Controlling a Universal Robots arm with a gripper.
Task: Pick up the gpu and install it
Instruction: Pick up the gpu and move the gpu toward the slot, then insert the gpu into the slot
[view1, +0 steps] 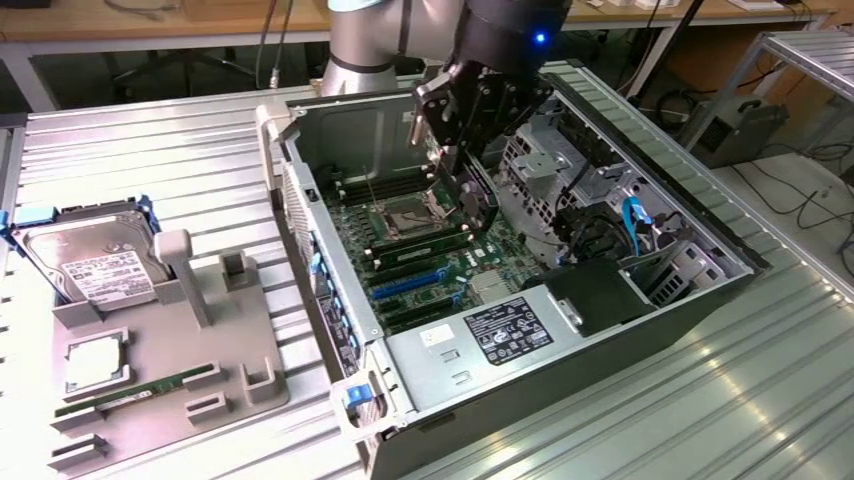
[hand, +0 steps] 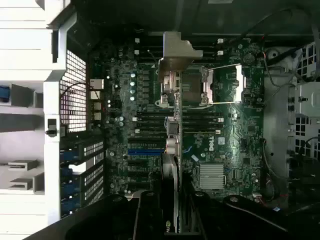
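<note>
**A:** Where's the gpu, and what has hold of it?

**B:** It's in the gripper (view1: 465, 160). The jaws are closed partway, pinching the gpu (view1: 478, 205) by its upper edge. The card hangs on edge straight beneath the fingers, down inside the open computer case (view1: 694, 250) and over the motherboard (view1: 427, 270). I can't tell whether its lower edge touches the board.

**A:** And from the wrist?

**B:** That view looks along the card's thin edge, from the gripper (hand: 172, 220) out over the gpu (hand: 171, 132) to its silver end bracket (hand: 176, 50). The bracket sits just beside the CPU socket (hand: 200, 87).

**A:** What's around it, biggest first?

**B:** The ribbed metal table (view1: 174, 140) carries everything. The case lies on its side on it with the open side up. At the exterior view's left, well apart from the case, is a grey fixture tray (view1: 254, 375). A hard drive (view1: 94, 265) leans in the tray, and a RAM stick (view1: 140, 388) lies flat nearer the camera.

**A:** Is anything crowding the card?

**B:** Metal drive cages (view1: 541, 165) stand close on the exterior view's right of it. A black shroud (view1: 601, 290) and a blue cable (view1: 630, 222) are further along that side. The blue expansion slots (view1: 407, 285) lie on the board near the card, toward the camera. In the wrist view a blue slot (hand: 145, 151) runs just beside the card's edge.
</note>
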